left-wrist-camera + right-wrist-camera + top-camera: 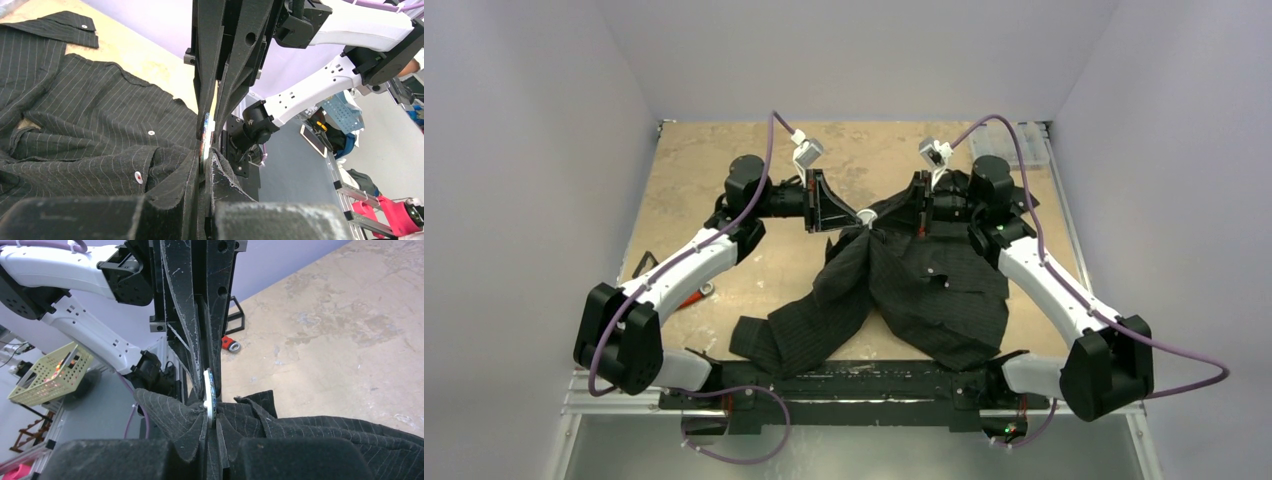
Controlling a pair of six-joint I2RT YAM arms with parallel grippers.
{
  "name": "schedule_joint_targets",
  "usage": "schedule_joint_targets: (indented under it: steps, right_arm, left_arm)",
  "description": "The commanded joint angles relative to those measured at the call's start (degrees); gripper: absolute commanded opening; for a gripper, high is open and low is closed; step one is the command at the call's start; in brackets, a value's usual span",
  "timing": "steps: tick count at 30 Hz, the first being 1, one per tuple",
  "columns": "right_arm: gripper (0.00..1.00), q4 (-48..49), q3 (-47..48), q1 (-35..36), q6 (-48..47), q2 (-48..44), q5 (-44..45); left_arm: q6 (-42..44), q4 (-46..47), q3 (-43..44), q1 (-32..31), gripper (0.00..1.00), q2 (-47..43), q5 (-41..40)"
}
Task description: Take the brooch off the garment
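- The left gripper extends from the left side of the tabletop to its middle, nearer the far edge. Its fingers are clenched on the brooch, with folds of cloth bunched around them.
- The brooch is a small silver disc caught where the two sets of fingertips meet. It stands on edge. Both wrist views show only a thin sliver running top to bottom, with its flat faces against the finger pads.
- The right gripper meets it tip to tip from the right, squeezed tight on the disc itself.
- The garment, a black pinstriped shirt, is drawn to a peak at the brooch. It fans out toward the near edge, its length running far to near, and one flap trails toward the near left corner.
- A clear plastic box sits in the far right corner.
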Motion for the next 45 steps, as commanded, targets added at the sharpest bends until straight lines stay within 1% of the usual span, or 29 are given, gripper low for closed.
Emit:
schedule_joint_targets:
  steps: [1, 4, 5, 7, 11, 12, 14, 16, 19, 23, 26, 28, 35, 39, 45]
  right_arm:
    - [0.08, -2.26, 2.79, 0.03, -3.48, -0.15, -2.74]
    - [0.09, -2.08, 3.32, 0.07, -3.35, 0.01, -3.25]
    - [0.08, -2.01, 3.42, 0.11, -3.27, 0.09, -3.54]
    - [0.01, -2.03, 3.52, 0.11, -3.17, 0.27, -4.09]
    - [0.0, -2.21, 3.7, 0.1, -3.26, -0.29, -4.33]
    - [0.0, -2.43, 3.78, 0.15, -3.26, -0.45, -4.15]
    - [0.0, -3.19, 3.79, 0.13, -3.34, -0.68, -3.5]
    - [0.0, -4.23, 3.79, 0.12, -3.14, -0.41, -3.32]
    - [0.0, -4.36, 3.62, -0.01, -1.54, 0.24, -2.16]
    - [0.0, -3.3, 3.53, -0.03, 1.1, 0.84, -0.65]
    - [0.0, -2.63, 3.43, -0.01, 3.22, 1.36, 0.16]
    - [0.0, -2.94, 3.45, 0.01, 3.83, 1.5, 0.89]
    - [0.0, -4.76, 2.91, 0.03, 2.13, 0.4, 3.45]
    - [0.0, -5.84, 2.95, 0.03, 1.36, 0.28, 4.01]
    - [0.0, -6.56, 2.67, 0.02, 0.35, -0.2, 4.54]
  left_arm:
    - [-1.18, 5.31, 0.87, 0.25, 0.0, -0.49, 2.25]
    - [-1.06, 4.97, 1.0, 0.25, 0.0, -0.02, 2.5]
    - [-0.95, 4.81, 1.1, 0.25, 0.0, 0.03, 2.5]
    - [-0.78, 4.57, 1.23, 0.2, 0.0, 0.24, 2.5]
    - [0.52, 2.7, 1.94, 0.16, 0.0, 0.4, 1.84]
    - [0.89, 2.18, 2.13, 0.16, 0.03, 0.39, 1.66]
    - [1.7, 1.29, 2.26, 0.16, 0.18, 0.18, 1.28]
    - [2.78, 0.54, 2.3, 0.09, 0.25, -0.15, 0.82]
    - [5.55, -2.27, 2.75, -0.18, 0.31, -0.61, 0.21]
    - [9.22, -6.41, 2.97, -0.48, 0.34, -1.22, -0.58]
    - [14.43, -11.37, 3.65, -1.47, 0.4, -2.68, -3.66]
    - [17.82, -14.68, 4.46, -2.43, 0.41, -3.34, -5.73]
    - [17.89, -15.79, 5.33, -4.09, 0.41, -3.16, -8.8]
    - [19.83, -19.45, 7.33, -5.69, 0.41, -2.29, -11.57]
    - [19.23, -20.56, 8.56, -6.18, 0.37, -1.29, -13.12]
